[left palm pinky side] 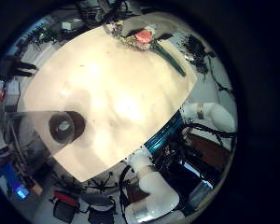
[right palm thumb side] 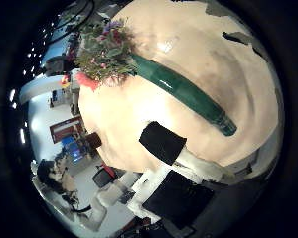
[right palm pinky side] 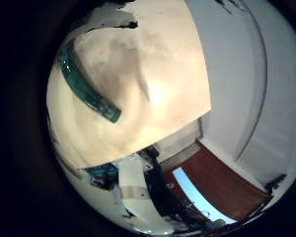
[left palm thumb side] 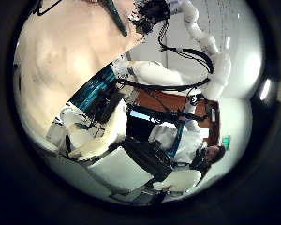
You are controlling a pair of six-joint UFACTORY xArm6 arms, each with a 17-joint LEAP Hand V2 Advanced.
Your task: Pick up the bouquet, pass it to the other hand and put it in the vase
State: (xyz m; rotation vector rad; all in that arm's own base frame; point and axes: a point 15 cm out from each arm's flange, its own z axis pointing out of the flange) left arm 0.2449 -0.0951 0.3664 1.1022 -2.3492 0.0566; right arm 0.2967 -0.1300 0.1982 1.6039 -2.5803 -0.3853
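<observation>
The bouquet [left palm pinky side: 140, 37] lies flat on the rectangular table [left palm pinky side: 112, 93], at the edge far from my left hand. Its flower head [right palm thumb side: 104, 50] and long wrapped stem [right palm thumb side: 184, 89] fill much of the right thumb side palm view, so my right hand [left palm pinky side: 191, 47] hovers close above the stem [right palm pinky side: 89, 87] without touching it. None of its fingers curl round the stem. The vase [left palm pinky side: 65, 124] stands upright near the table edge, almost below my left hand, its dark mouth facing up. My left hand holds nothing, and no fingers curl into its palm views.
The white right arm [left palm thumb side: 201, 37] reaches over the table's far side. Chairs, desks and other equipment [left palm thumb side: 150, 159] crowd the floor around the table. A bare stretch of tabletop [left palm pinky side: 121, 103] separates the vase from the bouquet.
</observation>
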